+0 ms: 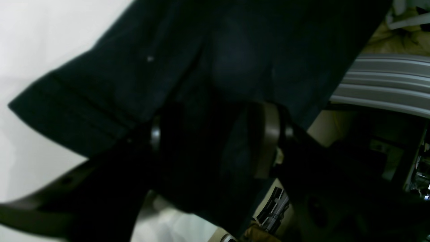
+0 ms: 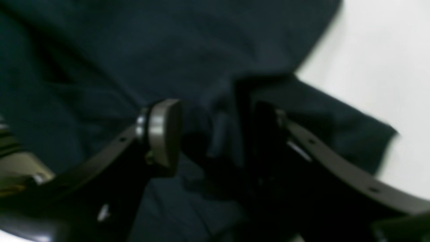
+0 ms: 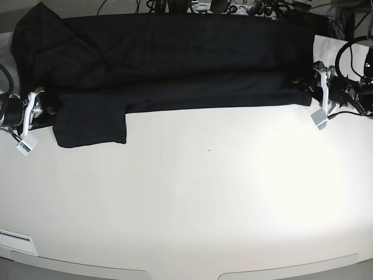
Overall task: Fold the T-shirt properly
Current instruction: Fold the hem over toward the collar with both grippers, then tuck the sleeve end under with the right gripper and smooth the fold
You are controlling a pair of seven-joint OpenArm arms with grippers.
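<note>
The black T-shirt (image 3: 175,64) lies as a long band along the table's far edge, with one sleeve (image 3: 90,122) pointing toward the front at the left. At the shirt's left end in the base view is my right gripper (image 3: 42,106). In the right wrist view the right gripper (image 2: 215,131) has its jaws apart, a bunched fold of T-shirt (image 2: 134,40) between them and a gap beside the left pad (image 2: 164,131). My left gripper (image 3: 312,87) is at the right end. Seen from its wrist camera, the left gripper (image 1: 213,134) stands wide, with T-shirt (image 1: 235,50) cloth draped between the pads.
The white table (image 3: 204,192) stretches toward the front. Cables and gear (image 3: 233,7) crowd the space behind the shirt. A grey ribbed rail (image 1: 386,84) runs past the table edge near the left arm. A white bracket with a small camera is fixed to each gripper.
</note>
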